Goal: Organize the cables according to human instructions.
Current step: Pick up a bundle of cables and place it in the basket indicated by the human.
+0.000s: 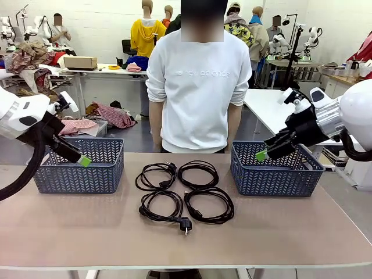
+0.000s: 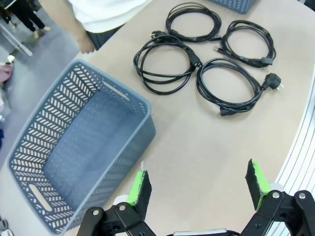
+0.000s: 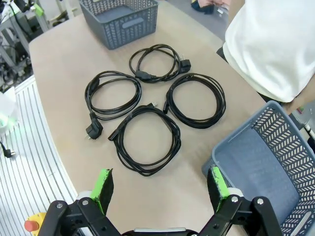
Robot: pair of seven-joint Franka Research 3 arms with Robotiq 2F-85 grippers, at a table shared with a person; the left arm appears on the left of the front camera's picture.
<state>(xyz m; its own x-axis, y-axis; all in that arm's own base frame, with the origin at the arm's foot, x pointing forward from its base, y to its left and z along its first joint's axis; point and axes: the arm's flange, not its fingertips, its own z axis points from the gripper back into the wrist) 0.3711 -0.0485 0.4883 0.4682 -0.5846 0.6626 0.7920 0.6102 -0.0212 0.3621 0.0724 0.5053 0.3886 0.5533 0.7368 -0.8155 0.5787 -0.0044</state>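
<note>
Nothing is sorted yet: I see all four cables (image 1: 172,168) coiled mid-table between two empty baskets (image 1: 78,174). My left gripper (image 1: 84,160) and right gripper (image 1: 261,154) hover wide open, holding nothing.

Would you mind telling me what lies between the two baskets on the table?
Four coiled cables lie in a two-by-two group between the left basket and the right basket, on otherwise bare table; the front view shows it.
</note>
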